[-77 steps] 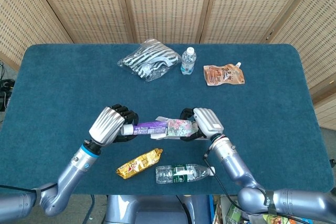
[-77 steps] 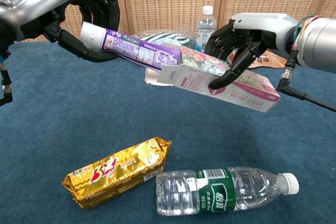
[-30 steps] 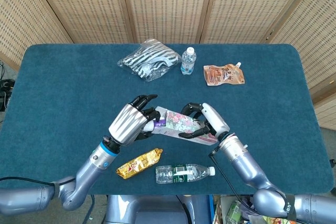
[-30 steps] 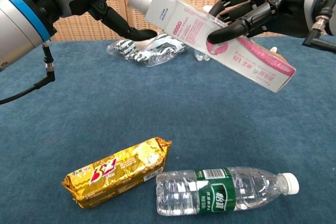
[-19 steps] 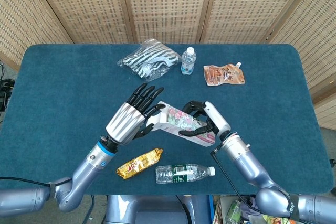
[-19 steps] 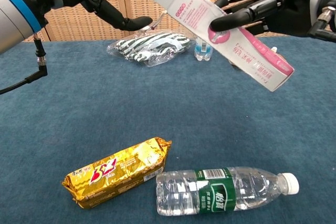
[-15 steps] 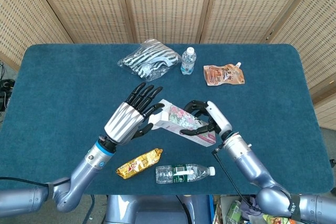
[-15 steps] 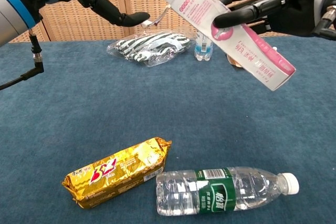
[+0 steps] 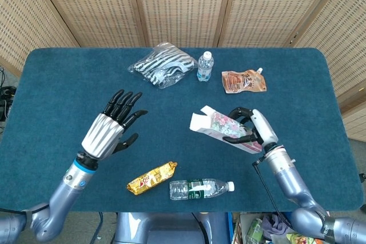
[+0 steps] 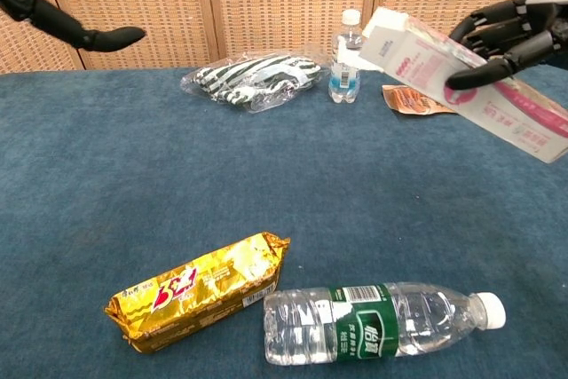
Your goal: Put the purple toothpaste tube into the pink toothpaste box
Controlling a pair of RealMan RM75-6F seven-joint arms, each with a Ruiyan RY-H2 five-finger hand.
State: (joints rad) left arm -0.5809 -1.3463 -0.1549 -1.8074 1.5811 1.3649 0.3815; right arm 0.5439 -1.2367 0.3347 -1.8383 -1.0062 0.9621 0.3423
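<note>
The right hand (image 9: pixel 251 130) grips the pink toothpaste box (image 9: pixel 226 128), flap end tilted up toward the left hand (image 9: pixel 111 127), which is spread and empty. The purple tube isn't visible, presumably inside. Keep the mouth raised while lowering it to the worktop (image 9: pixel 68 84).

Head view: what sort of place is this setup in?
Probably a lab or staged test station, not a home: a table covered in blue carpet-like cloth, woven screen panels behind it, and unrelated items such as a snack bar and water bottle laid out.
</note>
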